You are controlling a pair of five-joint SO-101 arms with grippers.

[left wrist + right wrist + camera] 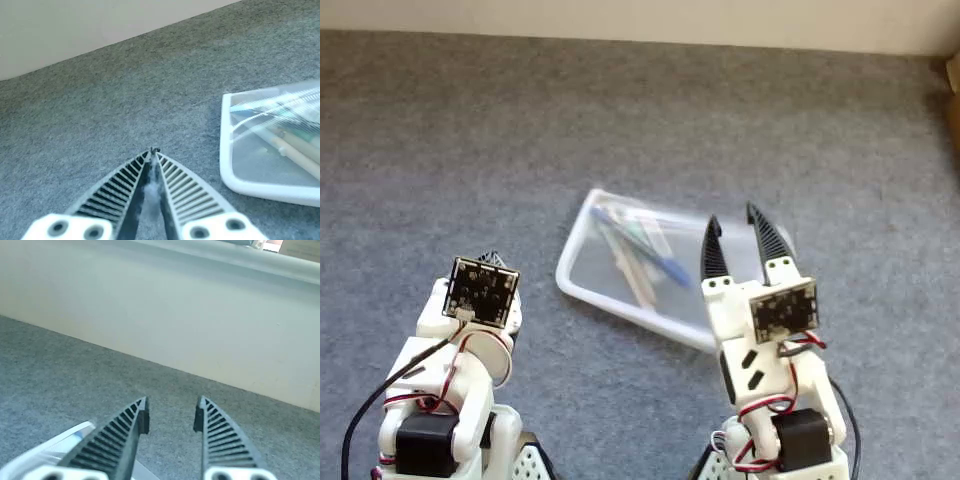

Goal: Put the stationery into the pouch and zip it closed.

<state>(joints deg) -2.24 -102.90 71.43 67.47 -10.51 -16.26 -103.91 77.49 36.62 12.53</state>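
Note left hand clenched on nothing, over grey felt worktop. Find clear white-rimmed plastic pouch to its right, pens apparently inside, long axis diagonal. See right hand released above pouch's right end; judge it nearer.

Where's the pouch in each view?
High view: pouch mid-carpet, one end overlapped by the open right gripper.
Left wrist view: pouch lies beside the shut left gripper, one corner and pens showing.
Right wrist view: a clear sliver behind one right-gripper finger.
Shared landmark: the line where carpet meets wall.
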